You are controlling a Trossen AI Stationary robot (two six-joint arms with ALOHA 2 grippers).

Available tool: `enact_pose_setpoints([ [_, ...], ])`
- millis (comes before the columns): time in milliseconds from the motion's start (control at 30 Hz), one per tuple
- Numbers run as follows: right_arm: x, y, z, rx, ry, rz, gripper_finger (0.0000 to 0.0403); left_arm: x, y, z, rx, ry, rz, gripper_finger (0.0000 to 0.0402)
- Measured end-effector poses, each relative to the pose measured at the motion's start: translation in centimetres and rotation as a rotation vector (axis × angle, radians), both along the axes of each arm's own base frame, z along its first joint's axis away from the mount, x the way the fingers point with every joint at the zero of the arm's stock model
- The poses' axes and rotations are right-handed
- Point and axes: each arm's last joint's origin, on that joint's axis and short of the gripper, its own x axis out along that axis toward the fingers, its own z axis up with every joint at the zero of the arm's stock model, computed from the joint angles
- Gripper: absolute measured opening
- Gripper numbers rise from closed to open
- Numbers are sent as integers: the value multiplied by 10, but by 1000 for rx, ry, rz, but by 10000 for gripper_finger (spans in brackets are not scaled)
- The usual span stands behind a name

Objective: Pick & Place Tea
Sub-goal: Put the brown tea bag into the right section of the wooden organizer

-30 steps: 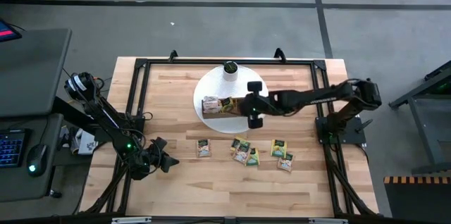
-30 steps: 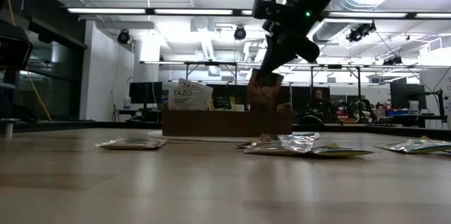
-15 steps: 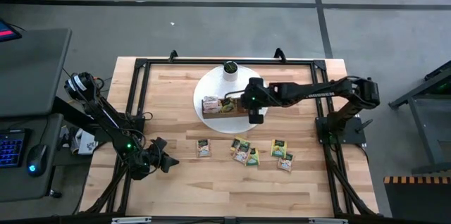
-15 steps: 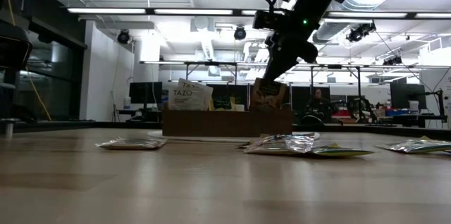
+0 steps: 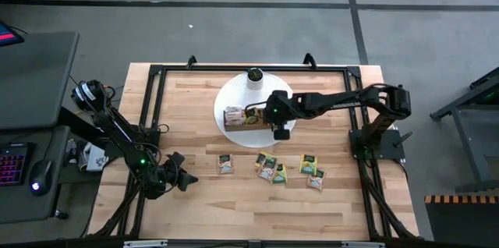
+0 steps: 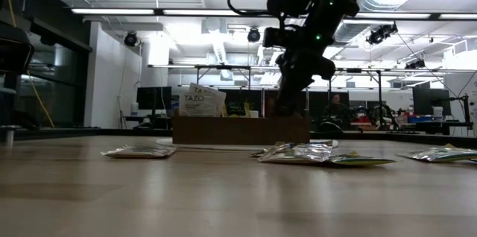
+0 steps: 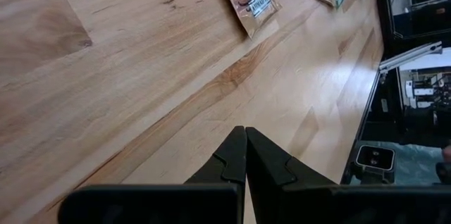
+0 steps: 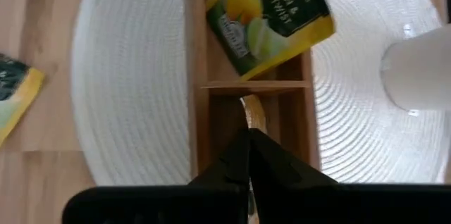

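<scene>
Three-compartment wooden tray [image 8: 250,86] on white mat [image 8: 127,76]: green sachet [image 8: 271,20] inside; right gripper [image 8: 248,136] lowered into neighbouring compartment, pinching tan sachet [image 8: 255,115].

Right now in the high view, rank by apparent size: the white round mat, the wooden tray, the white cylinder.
1. White round mat
2. Wooden tray, partly hidden under the right gripper
3. White cylinder

wooden tray [image 5: 248,117] sits on white round mat [image 5: 226,127]; white cylinder [image 5: 255,81] beside it.
</scene>
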Motion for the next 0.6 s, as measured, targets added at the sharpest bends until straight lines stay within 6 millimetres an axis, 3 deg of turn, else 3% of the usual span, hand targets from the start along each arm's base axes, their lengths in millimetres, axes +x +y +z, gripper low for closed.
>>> enact_pose_setpoints([
  [333, 2, -1, 1, -17, -24, -31, 2, 0, 0, 0, -4, -2, -1, 1],
  [600, 2, -1, 2, 8, -37, -52, 50, 0, 0, 0, -5, -2, -1, 1],
])
